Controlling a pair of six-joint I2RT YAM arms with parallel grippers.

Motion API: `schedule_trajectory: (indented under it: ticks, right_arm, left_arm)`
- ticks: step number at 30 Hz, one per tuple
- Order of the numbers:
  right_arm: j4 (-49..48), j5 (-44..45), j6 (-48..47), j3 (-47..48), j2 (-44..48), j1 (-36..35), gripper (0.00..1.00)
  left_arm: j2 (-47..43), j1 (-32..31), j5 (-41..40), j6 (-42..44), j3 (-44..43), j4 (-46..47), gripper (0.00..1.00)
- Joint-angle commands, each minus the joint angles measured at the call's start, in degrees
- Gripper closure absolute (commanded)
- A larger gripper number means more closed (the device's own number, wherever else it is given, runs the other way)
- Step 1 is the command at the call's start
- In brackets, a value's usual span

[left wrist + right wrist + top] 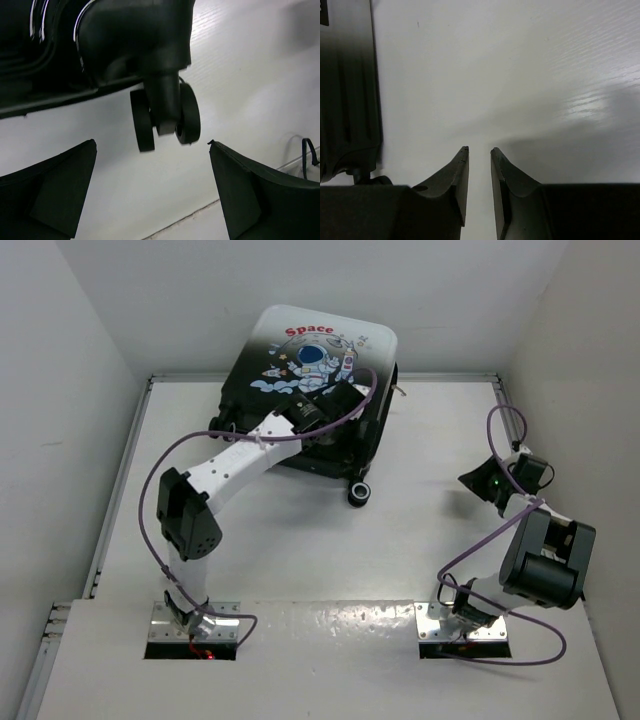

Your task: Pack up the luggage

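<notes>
Luggage [320, 340] sits at the far-middle of the tabletop [300, 560], astronaut print up, dark shell side twd the arms, one black wheel [359, 492] sticking out at its near-right corner. Can't tell if the lid is fully down or a bit raised; no contents show in any view.

Left claw [151, 144] is wide open w/ nothing in it. It hangs high over that near-right corner, and the wrist view has the twin wheel just beyond and btwn the fingers, not touching either. Left arm [230, 470] reaches across the near edge of the case.

Right claw [479, 150] is well apart on the right side, fingers almost together w/ just a slit btwn them and nothing held. It points across bare tabletop, w/ the case's dark side at the left edge of its view.

Prob step: getting a hold on the case to shut or shift it. To do it well:
- don't pinch the wheel, it'll swivel; go for the shell rim or lid edge instead
- come in square so both fingers land together
- bring the right claw in as a brace, since the case is likely to roll or slide when pushed
</notes>
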State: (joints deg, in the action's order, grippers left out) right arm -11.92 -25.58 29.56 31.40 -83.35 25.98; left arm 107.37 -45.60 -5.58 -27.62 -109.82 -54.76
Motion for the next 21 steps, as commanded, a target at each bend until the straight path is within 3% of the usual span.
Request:
schedule_trajectory:
  ticks: [1, 8, 16, 18, 21]
  right_arm:
    - [-1.35, -0.26, -2.14, -0.72, 2.14, 1.09, 0.76]
    - [-1.08, -0.34, -2.23, -0.11, 1.0, 1.62, 0.76]
    - [-1.0, -0.52, -2.58, -1.16, 0.65, 1.71, 0.76]
    - [-1.17, -0.69, -2.58, -1.34, 1.0, 1.71, 0.76]
    - [-1.61, -0.61, -2.49, -2.13, 1.52, 1.71, 0.76]
  left_arm:
    - [3.79, 1.13, 1.97, -1.21, -3.29, 1.59, 0.01]
    - [9.69, 0.6, -1.0, -2.44, -6.19, 2.73, 0.01]
    - [17.34, -0.8, -6.98, -1.92, -18.13, 5.54, 0.01]
    - [18.14, -1.42, -6.98, -1.92, -18.85, 6.16, 0.05]
    - [18.66, -2.65, -6.98, -1.39, -17.46, 6.16, 0.25]
